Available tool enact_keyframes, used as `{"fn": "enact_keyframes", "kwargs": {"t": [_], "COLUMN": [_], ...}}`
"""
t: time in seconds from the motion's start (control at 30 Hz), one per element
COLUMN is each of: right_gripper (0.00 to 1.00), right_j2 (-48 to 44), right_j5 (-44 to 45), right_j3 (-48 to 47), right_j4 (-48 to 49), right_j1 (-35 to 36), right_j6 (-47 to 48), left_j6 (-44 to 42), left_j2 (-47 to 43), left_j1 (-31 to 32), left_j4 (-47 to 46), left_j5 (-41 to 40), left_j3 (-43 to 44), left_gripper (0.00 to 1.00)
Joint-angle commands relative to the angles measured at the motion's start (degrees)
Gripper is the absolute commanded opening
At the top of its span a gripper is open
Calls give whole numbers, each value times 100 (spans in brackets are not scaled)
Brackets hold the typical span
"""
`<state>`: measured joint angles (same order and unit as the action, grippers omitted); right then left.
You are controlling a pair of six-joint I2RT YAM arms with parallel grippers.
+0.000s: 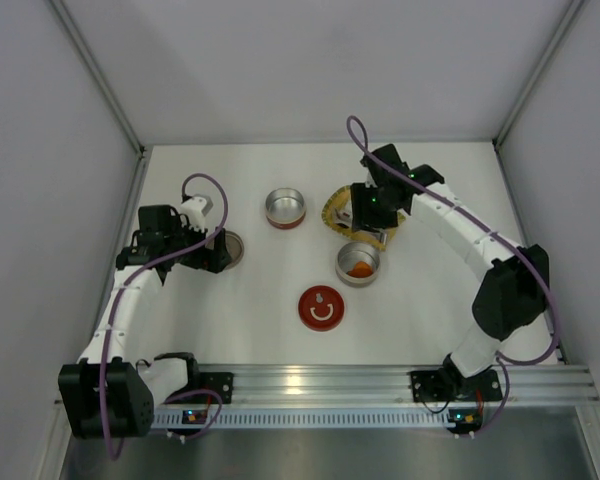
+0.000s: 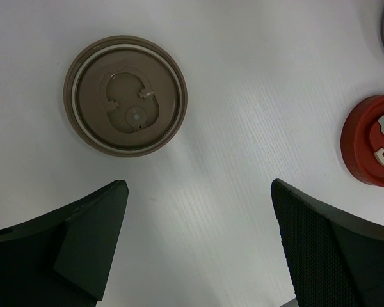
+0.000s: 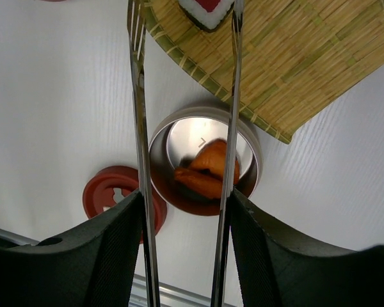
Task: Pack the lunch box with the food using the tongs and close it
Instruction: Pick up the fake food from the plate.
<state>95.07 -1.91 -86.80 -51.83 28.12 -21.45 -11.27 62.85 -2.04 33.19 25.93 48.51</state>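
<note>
The right gripper (image 3: 185,214) pinches the tongs (image 3: 139,128), whose spread tips straddle a white block (image 3: 207,9) on the woven tray (image 3: 307,64) just beyond the round tin (image 3: 159,148) of orange-red chunks (image 3: 208,169). A red lid (image 3: 105,192) lies beside that tin; well apart from it, the left gripper (image 2: 198,211) hangs spread wide by a brown lid (image 2: 125,96).

Woven tray (image 3: 320,57) on white table (image 3: 57,96)
</note>
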Motion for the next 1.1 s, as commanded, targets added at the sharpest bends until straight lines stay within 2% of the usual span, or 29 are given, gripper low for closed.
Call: {"fn": "enact_keyframes", "kwargs": {"t": [0.0, 0.1, 0.93, 1.07], "right_gripper": [53, 52, 48, 41], "right_j2": [73, 135, 732, 706], "right_j5": [174, 393, 420, 376], "right_j3": [-328, -346, -531, -478], "right_j4": [209, 200, 156, 182], "right_j1": [176, 168, 159, 159], "right_j6": [-166, -210, -272, -263], "left_j6": [-60, -77, -156, -165], "left_j2": [-97, -115, -98, -97], "left_j1": [2, -7, -7, -7], "left_j4": [-269, -278, -348, -340], "left_j5": [70, 78, 8, -1], "left_j3": [-61, -70, -149, -140], "left_gripper": [98, 98, 98, 99]}}
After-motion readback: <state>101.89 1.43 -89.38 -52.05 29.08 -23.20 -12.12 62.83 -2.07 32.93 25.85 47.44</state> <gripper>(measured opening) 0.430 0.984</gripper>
